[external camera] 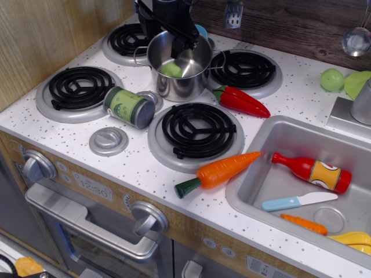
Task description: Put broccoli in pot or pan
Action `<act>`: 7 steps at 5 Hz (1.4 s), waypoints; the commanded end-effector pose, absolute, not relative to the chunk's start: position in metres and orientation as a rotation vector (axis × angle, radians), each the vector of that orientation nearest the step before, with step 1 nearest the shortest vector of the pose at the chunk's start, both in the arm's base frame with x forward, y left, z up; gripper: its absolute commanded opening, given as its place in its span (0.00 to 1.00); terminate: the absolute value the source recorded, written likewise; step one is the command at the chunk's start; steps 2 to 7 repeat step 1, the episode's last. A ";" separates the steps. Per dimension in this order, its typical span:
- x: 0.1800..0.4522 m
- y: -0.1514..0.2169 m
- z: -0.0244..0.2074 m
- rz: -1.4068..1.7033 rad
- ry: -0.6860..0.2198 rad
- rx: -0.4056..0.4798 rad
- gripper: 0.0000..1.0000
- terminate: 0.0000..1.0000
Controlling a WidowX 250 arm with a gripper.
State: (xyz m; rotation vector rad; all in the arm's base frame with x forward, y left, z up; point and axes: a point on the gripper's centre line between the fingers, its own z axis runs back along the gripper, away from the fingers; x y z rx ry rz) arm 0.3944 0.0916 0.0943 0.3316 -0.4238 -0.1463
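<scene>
Inside the one steel pot (181,87) lies one broccoli (171,70).

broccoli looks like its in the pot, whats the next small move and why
Probably lift the gripper straight up, clear of the pot. The broccoli lies on the pot's bottom, apart from the fingers, which hang over the rim; whether they are fully open is hard to tell. A vertical retreat should avoid knocking the rim.

Broccoli (172,69) sits inside steel pot (179,65), black gripper (174,35) just above its rim, can (129,106) lying beside.
</scene>
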 end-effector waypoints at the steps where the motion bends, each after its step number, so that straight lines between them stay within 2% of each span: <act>1: 0.397 0.092 0.107 -0.162 -0.459 0.345 1.00 1.00; 7: 0.397 0.092 0.107 -0.162 -0.459 0.345 1.00 1.00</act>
